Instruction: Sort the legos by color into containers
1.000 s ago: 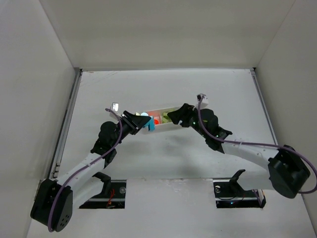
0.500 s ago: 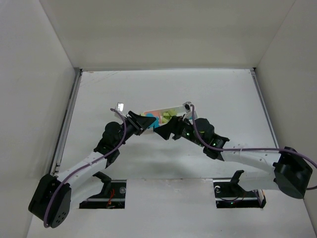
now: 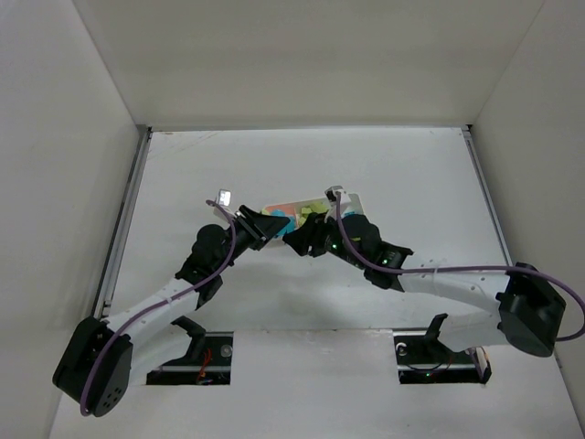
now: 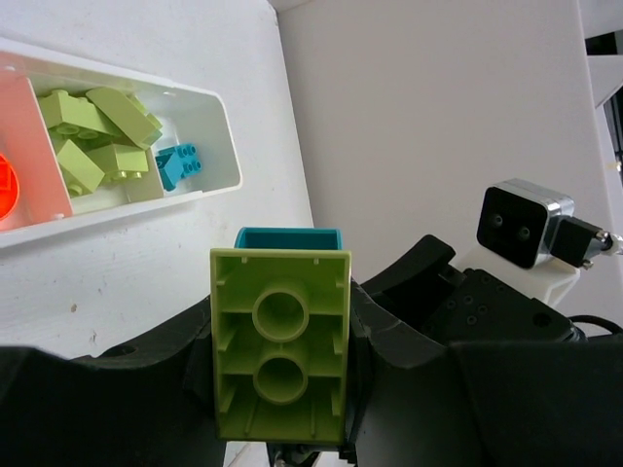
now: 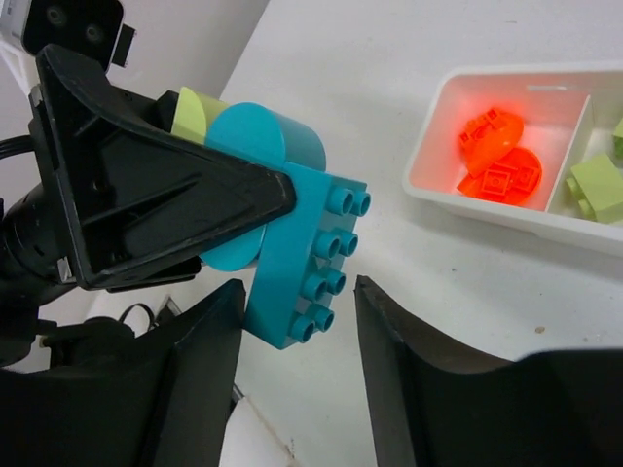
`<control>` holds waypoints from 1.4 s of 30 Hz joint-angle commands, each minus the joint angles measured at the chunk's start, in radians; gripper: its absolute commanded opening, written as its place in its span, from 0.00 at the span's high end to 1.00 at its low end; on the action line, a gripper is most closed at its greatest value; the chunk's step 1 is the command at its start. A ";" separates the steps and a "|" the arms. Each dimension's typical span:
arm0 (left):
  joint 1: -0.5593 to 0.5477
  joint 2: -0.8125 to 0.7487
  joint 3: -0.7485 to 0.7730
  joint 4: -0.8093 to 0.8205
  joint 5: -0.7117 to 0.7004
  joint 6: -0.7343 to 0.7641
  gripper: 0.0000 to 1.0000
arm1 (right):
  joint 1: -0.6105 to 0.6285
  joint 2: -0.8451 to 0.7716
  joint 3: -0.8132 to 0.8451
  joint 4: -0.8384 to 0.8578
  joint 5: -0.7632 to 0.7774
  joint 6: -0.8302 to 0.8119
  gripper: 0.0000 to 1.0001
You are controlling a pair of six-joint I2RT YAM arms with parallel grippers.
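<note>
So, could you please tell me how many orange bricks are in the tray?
2 orange bricks, both in the end compartment of the tray, seen from the right wrist: one farther back, the other just in front of it. Others may be hidden underneath.

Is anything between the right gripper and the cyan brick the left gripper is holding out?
Nothing visible stands between them. The cyan brick lies between the open fingers of the right gripper. The left gripper clamps the yellow-green brick joined to it.
</note>
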State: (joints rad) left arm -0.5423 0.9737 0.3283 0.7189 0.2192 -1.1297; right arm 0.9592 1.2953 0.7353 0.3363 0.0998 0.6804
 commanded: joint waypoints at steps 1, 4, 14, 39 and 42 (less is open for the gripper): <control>-0.005 -0.006 0.048 0.077 0.000 0.010 0.79 | 0.008 0.012 0.058 -0.040 0.052 -0.044 0.50; -0.005 -0.007 0.044 0.076 0.002 0.010 0.79 | 0.002 0.022 0.070 -0.052 0.052 -0.056 0.59; 0.037 -0.039 0.034 0.048 0.045 0.015 0.78 | -0.085 -0.031 0.029 -0.082 0.060 -0.090 0.71; -0.034 0.080 0.086 0.089 0.022 0.065 0.77 | -0.389 0.055 -0.014 -0.141 0.140 -0.122 0.69; -0.040 0.103 0.095 0.103 0.022 0.068 0.77 | -0.392 0.079 -0.014 -0.143 0.162 -0.122 0.69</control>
State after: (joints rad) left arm -0.5739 1.0706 0.3729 0.7280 0.2497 -1.0889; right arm 0.5697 1.3624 0.7189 0.1825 0.2234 0.5739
